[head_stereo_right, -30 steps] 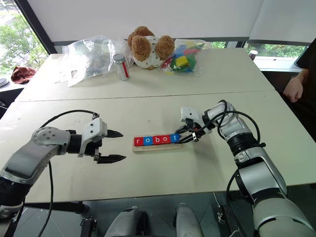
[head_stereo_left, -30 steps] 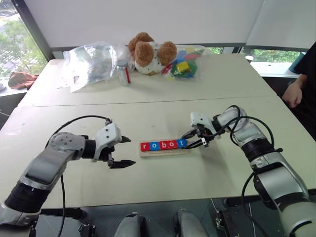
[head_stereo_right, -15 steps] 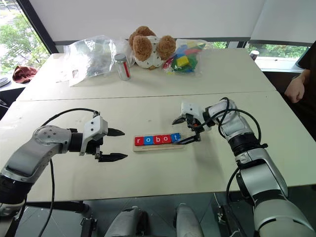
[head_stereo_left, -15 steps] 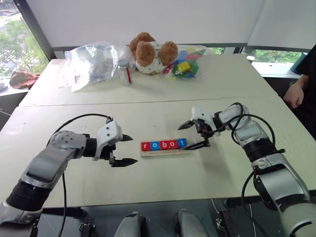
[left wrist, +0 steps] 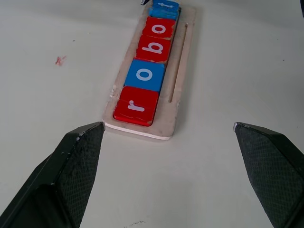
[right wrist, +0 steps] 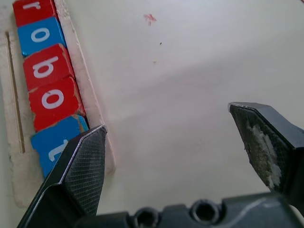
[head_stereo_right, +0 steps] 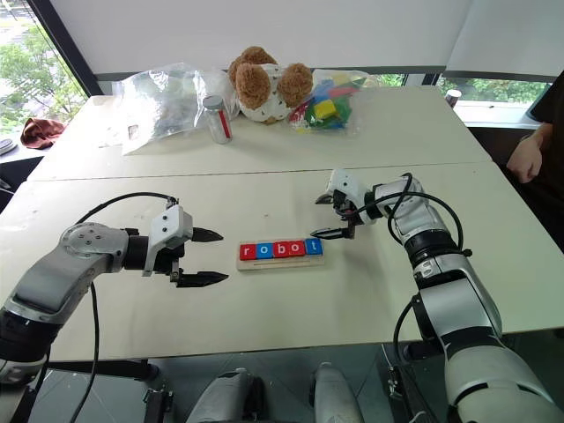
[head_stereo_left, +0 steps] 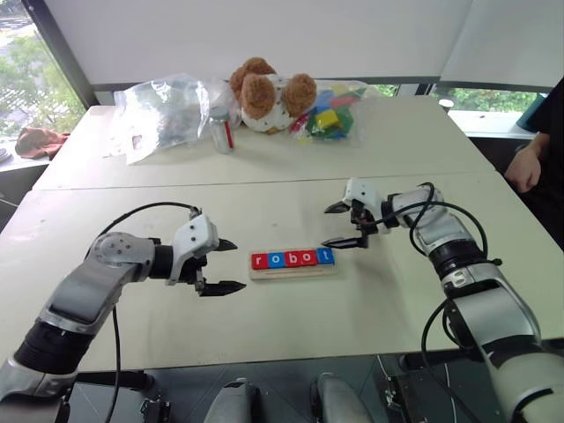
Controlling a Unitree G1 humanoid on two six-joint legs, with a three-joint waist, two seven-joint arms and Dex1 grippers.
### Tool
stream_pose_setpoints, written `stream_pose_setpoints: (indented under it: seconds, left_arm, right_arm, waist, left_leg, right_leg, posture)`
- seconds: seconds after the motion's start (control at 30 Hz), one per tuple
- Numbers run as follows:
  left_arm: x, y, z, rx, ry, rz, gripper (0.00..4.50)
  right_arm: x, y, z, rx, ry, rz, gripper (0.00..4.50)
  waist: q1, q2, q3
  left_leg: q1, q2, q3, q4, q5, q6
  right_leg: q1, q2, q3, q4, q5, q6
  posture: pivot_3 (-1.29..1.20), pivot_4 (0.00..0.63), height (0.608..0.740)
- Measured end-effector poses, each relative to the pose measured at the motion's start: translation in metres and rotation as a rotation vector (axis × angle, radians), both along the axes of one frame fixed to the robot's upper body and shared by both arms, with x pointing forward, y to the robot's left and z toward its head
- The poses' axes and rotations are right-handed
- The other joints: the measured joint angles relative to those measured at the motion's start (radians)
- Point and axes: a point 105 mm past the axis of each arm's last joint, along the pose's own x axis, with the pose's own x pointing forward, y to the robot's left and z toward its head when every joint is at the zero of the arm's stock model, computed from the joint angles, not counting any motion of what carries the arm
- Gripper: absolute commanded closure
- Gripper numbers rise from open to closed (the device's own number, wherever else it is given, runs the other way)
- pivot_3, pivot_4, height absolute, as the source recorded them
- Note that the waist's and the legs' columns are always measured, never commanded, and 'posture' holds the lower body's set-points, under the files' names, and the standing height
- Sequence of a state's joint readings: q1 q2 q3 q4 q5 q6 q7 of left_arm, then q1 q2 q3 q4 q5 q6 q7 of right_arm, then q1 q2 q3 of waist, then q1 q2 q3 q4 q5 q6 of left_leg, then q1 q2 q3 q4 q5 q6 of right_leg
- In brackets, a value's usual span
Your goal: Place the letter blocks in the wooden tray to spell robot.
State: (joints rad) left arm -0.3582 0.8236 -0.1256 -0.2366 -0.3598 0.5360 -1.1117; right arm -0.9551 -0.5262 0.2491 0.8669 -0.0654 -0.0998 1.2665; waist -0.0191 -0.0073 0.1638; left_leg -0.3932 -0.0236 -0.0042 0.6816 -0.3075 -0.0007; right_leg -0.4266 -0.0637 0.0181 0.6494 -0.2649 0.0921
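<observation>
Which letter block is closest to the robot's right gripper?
The blue t block, last in the wooden tray. It sits at the end nearest the open right gripper; the other four lie farther along.

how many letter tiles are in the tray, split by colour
red square letter tiles: 3
blue square letter tiles: 2
total: 5, all in the long pale wooden tray

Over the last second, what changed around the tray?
The right gripper let go of the blue t block, opened, and pulled up and back from the tray's end. The letter blocks stayed spelling robot in the wooden tray. The left gripper stayed open beside it.
</observation>
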Motion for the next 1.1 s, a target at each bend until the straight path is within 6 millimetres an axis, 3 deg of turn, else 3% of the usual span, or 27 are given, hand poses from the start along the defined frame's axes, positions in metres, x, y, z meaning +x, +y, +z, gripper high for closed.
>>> stream_pose_setpoints:
  seconds: [0.5, 0.57, 0.67, 0.77, 0.93, 1.03, 1.1]
  left_arm:
    - [0.001, 0.000, -0.002, -0.007, 0.000, 0.010, 0.00]
    - [0.001, 0.000, -0.002, -0.015, 0.004, 0.013, 0.00]
    - [-0.005, 0.008, -0.005, -0.032, 0.048, 0.035, 0.00]
    - [-0.015, 0.032, -0.015, -0.023, 0.099, 0.112, 0.00]
    - [-0.026, 0.059, -0.029, -0.010, 0.164, 0.213, 0.00]
    - [-0.027, 0.072, -0.031, -0.027, 0.187, 0.272, 0.00]
    - [-0.024, 0.077, -0.029, -0.067, 0.183, 0.311, 0.00]
  right_arm:
    - [0.001, 0.000, 0.000, -0.007, -0.011, 0.004, 0.03]
    - [0.004, -0.004, 0.005, 0.007, -0.033, -0.025, 0.03]
    - [0.001, -0.017, 0.031, 0.064, -0.064, -0.071, 0.03]
    - [-0.030, -0.048, 0.037, 0.103, -0.003, -0.147, 0.03]
    - [-0.088, -0.067, -0.006, 0.122, 0.225, -0.311, 0.03]
    - [-0.108, -0.085, -0.019, 0.110, 0.256, -0.457, 0.03]
    - [-0.118, -0.086, -0.024, 0.131, 0.271, -0.505, 0.03]
  waist:
    - [0.001, 0.000, 0.000]
    - [0.002, 0.000, 0.000]
    - [0.002, 0.000, 0.000]
    - [0.014, 0.000, 0.000]
    - [0.016, 0.001, 0.000]
    - [0.011, 0.001, 0.000]
    - [0.010, 0.001, -0.001]
  left_leg:
    - [0.000, 0.000, 0.000, 0.000, 0.000, 0.000]
    - [0.000, 0.000, 0.000, 0.000, 0.000, 0.000]
    - [-0.001, 0.000, 0.000, -0.001, 0.000, 0.000]
    - [-0.002, 0.000, -0.005, -0.003, -0.004, 0.005]
    - [-0.003, 0.000, -0.002, -0.001, -0.005, 0.006]
    - [-0.001, 0.000, -0.002, 0.000, -0.005, 0.006]
    - [0.002, 0.000, -0.002, 0.000, -0.005, 0.006]
  right_leg:
    - [0.000, 0.000, 0.000, 0.000, 0.000, 0.000]
    - [0.000, 0.000, 0.000, 0.000, 0.000, 0.000]
    - [-0.001, 0.000, 0.000, 0.000, 0.000, 0.000]
    - [-0.001, -0.001, -0.001, -0.001, 0.000, 0.000]
    - [-0.001, -0.002, 0.000, -0.003, 0.000, 0.000]
    - [0.001, -0.002, 0.000, -0.002, 0.000, -0.001]
    - [0.004, -0.002, 0.000, -0.001, 0.000, -0.001]
  posture:
    - [0.00, 0.150, 0.740]
    - [0.00, 0.150, 0.740]
    - [0.00, 0.150, 0.740]
    - [0.00, 0.150, 0.740]
    - [0.00, 0.150, 0.740]
    - [0.00, 0.150, 0.740]
    - [0.00, 0.150, 0.740]
